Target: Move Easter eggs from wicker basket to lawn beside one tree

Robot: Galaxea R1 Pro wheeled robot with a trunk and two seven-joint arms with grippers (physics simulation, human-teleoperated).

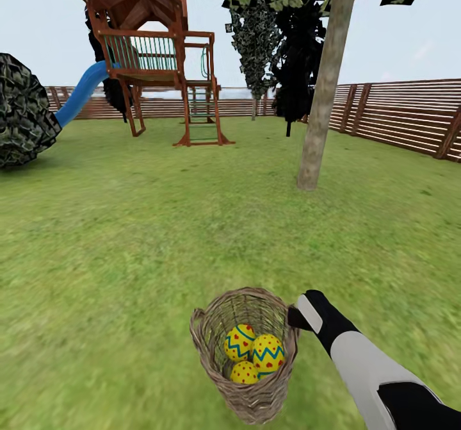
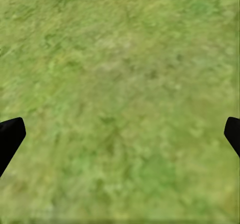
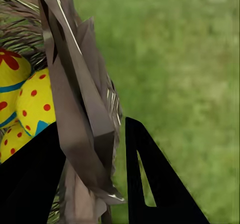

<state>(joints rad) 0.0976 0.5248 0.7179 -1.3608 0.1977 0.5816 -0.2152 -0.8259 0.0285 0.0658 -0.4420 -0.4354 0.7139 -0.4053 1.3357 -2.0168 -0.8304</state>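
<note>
1. The wicker basket (image 1: 246,353) hangs above the lawn (image 1: 128,238) at the near edge of the head view, close in front of the robot, slightly tilted. Its braided rim is open upward.
2. All three Easter eggs (image 1: 255,354) lie inside the basket, at the bottom, touching each other: two on top, one lower in front. None is on the grass.
3. The right gripper (image 1: 296,318) is at the basket's right rim. In the right wrist view the right gripper (image 3: 107,184) has one finger inside the wall, on the eggs' side, and the other finger outside, w/ the woven wall (image 3: 80,114) between them. The jaws are closed onto the wall, so it has hold of the rim, not of an egg.
4. The left gripper (image 2: 120,134) hangs over bare grass; only the two dark fingertips (image 2: 10,136) show at opposite edges of the left wrist view, so it is spread wide, w/ nothing between.
5. The tree (image 1: 326,84) w/ pale mottled trunk rises ahead and to the right of the basket, well apart from it. Between basket and trunk there is only open grass, approx. flat.
6. Other things stay far back: the wooden play frame (image 1: 160,65) w/ blue slide (image 1: 80,93) ahead-left, a round dark bush (image 1: 22,109) at the left edge, the slat fence (image 1: 410,116) along the back and right side.
</note>
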